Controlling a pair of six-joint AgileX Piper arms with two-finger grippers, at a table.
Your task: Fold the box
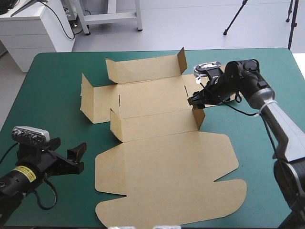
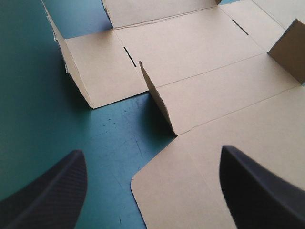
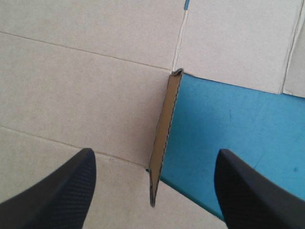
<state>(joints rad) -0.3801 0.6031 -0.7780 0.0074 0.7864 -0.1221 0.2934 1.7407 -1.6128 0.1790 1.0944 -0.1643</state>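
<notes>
The brown box lies as a cut sheet in the middle of the table, its large lid panel flat toward the near edge. Several small end flaps stand raised, among them the right end flap of the near wall panel. My right gripper hovers open just above that flap. In the right wrist view the flap stands edge-on between the spread fingers of the gripper, untouched. My left gripper is open near the table's front left, short of the box. In its own view the gripper faces the lid's corner and a raised left flap.
The teal-green cover shows in a wide strip between the sheet and the table's left edge. A narrower strip runs along the right. The lid's rounded tabs reach close to the near edge.
</notes>
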